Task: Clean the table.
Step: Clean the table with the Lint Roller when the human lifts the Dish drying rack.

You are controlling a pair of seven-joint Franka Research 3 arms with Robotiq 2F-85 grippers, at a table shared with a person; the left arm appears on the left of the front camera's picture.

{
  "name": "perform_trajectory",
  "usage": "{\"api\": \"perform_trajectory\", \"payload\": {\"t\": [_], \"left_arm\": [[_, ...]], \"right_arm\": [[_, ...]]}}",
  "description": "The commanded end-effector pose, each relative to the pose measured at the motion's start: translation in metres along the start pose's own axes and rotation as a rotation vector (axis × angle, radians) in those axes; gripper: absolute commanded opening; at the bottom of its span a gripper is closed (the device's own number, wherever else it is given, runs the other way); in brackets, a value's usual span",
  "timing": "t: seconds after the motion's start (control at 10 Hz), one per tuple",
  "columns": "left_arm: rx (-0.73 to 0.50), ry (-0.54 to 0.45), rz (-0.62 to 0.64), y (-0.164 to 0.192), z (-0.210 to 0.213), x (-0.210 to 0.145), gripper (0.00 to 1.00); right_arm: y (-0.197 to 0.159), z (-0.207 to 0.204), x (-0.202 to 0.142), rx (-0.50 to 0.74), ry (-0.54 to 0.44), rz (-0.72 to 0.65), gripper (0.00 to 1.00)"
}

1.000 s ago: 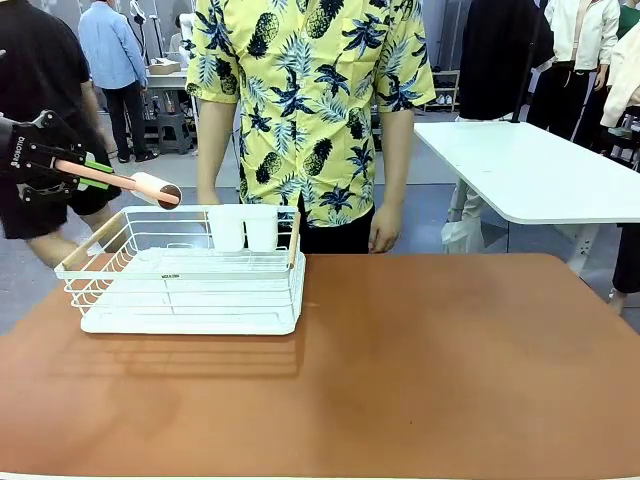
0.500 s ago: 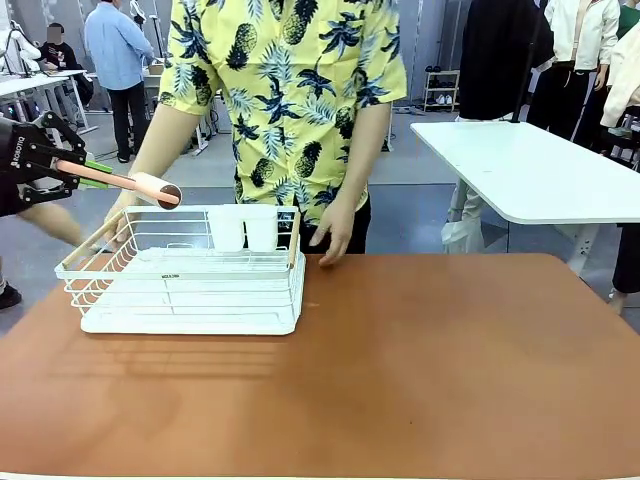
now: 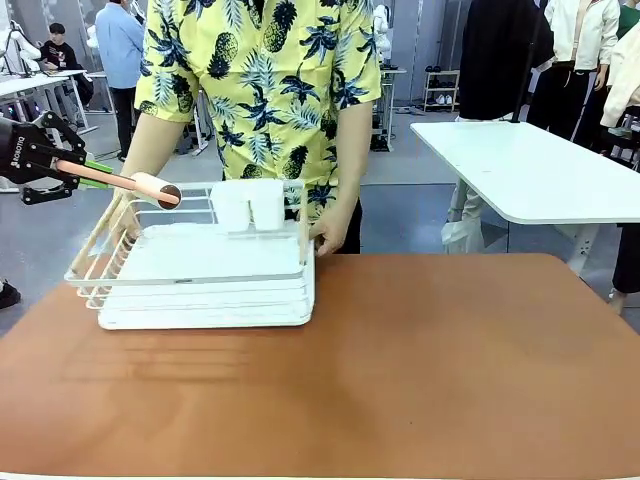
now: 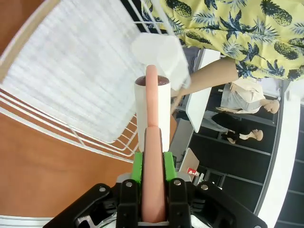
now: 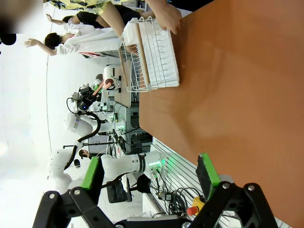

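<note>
Front view: left gripper [image 3: 75, 170] pinches the pink handle of a lint roller [image 3: 155, 188], roll end hanging over the left end of a white dish rack [image 3: 200, 283]. We see two white cups [image 3: 248, 205] at the rack's back. A person grips the rack at both ends, one hand [image 3: 328, 235] at its right corner; the rack looks tilted and partly off the table [image 3: 420, 370]. The table fills the lower frame, brown top bare beside the rack. We judge the step as waiting to roll the top. To do it well, hold the roller high until rack and hands are clear, then lay the roll flat and make long overlapping passes with light pressure. "ROBOTIQ" reads on the gripper body; the small dark tag on the rack's front wire is too small to read.

Left wrist view: left gripper [image 4: 153, 164] has green pads pressed on the handle, lint roller [image 4: 152, 104] over the rack [image 4: 71, 61], table [image 4: 38, 161] below. No legible writing.

Right wrist view: right gripper [image 5: 149, 173] has jaws spread, empty, near the table [image 5: 237, 71] edge. The rack [image 5: 152, 52] is far off. We read no text.
</note>
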State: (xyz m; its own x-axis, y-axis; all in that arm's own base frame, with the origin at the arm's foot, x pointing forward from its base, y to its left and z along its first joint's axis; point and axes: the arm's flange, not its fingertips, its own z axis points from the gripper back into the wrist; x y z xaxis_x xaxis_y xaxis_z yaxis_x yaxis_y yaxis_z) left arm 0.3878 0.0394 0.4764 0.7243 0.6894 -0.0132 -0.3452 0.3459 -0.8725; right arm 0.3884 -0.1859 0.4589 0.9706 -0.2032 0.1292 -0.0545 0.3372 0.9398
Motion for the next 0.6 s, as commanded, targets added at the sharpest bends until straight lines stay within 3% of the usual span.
{"api": "perform_trajectory", "payload": {"t": [0.0, 0.5], "left_arm": [[0.001, 0.004, 0.000, -0.0002, -0.0004, -0.0005, 0.00], [0.001, 0.004, 0.000, -0.0002, -0.0004, -0.0005, 0.00]], "right_arm": [[0.0038, 0.0008, -0.0005, 0.005, -0.001, -0.002, 1.00], [0.0038, 0.0008, -0.0005, 0.005, -0.001, -0.002, 1.00]]}}
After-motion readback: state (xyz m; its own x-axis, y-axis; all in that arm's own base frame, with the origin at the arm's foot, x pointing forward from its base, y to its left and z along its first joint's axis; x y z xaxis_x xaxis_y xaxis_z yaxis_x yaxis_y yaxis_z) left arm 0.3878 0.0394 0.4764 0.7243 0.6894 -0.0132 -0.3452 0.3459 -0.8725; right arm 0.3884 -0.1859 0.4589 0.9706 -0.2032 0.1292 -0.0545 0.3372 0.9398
